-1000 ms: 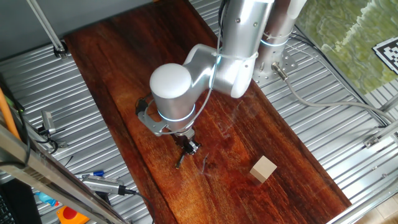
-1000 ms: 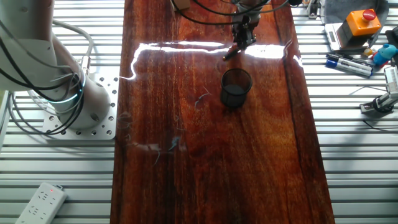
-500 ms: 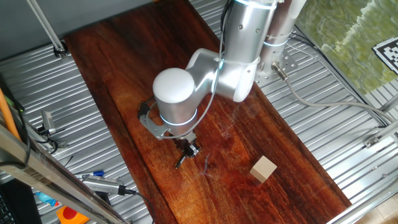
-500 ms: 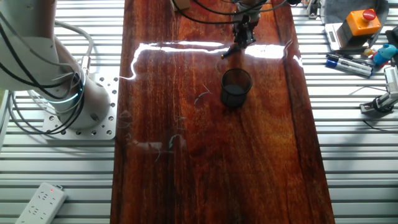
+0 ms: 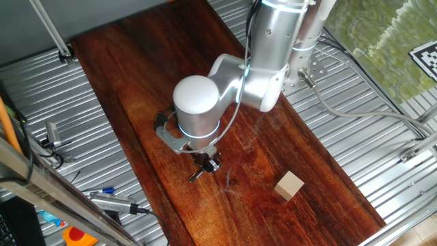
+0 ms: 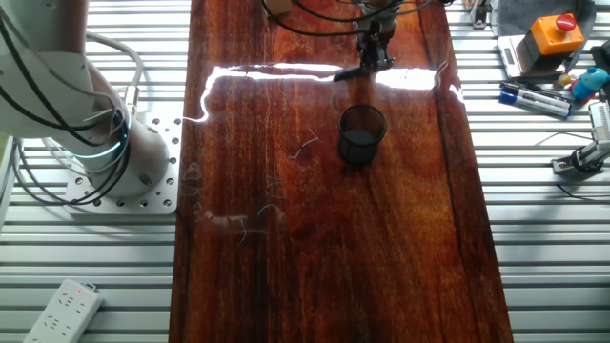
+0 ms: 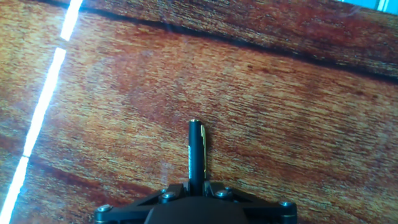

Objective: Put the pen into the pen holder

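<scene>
My gripper (image 5: 206, 162) is shut on the pen (image 5: 196, 176), a thin black stick that pokes out sideways from the fingers and lies on the wooden board. In the hand view the pen (image 7: 195, 149) runs straight out from between the closed jaws of the gripper (image 7: 194, 185), its black tip far from me. From the other side the gripper (image 6: 374, 59) holds the pen (image 6: 347, 73) nearly level, a short way behind the pen holder (image 6: 362, 133), a small black round cup standing upright. The arm hides the cup in the first fixed view.
A tan wooden block (image 5: 289, 185) sits on the board (image 5: 136, 82) toward its near right. Blue-and-silver markers (image 6: 534, 95) and an orange button box (image 6: 556, 33) lie off the board. The robot base (image 6: 105, 143) stands to the board's left.
The arm has shifted slightly, closing on the pen. The pen has turned a little, flat on the board. The cup has not moved.
</scene>
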`<state>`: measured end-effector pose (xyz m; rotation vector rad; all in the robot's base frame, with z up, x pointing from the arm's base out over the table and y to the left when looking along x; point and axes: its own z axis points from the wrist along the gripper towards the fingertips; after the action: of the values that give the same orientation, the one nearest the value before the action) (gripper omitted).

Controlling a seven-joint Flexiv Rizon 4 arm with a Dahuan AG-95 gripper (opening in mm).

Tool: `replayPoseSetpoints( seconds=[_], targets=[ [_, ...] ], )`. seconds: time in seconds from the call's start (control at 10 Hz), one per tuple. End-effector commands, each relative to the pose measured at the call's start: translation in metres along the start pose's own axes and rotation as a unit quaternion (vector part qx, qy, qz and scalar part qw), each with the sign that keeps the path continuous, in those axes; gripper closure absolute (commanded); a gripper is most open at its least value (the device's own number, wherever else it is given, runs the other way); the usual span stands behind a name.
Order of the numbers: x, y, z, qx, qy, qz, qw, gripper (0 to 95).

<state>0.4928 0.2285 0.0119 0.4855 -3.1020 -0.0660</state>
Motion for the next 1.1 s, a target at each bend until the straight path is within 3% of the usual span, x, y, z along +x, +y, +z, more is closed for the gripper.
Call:
replayPoseSetpoints(
  seconds=[0.1, 0.4, 0.6, 1.1],
  targets=[
    [0.0, 0.002, -0.005, -0.005, 0.004, 0.002, 1.0, 95.0],
    [0.004, -0.002, -0.032, -0.021, 0.023, 0.0, 0.9995, 95.0],
    [0.012, -0.018, -0.058, -0.039, 0.053, -0.021, 0.9976, 95.0],
    [0.026, -0.034, -0.083, -0.047, 0.089, -0.035, 0.9943, 95.0]
  ],
)
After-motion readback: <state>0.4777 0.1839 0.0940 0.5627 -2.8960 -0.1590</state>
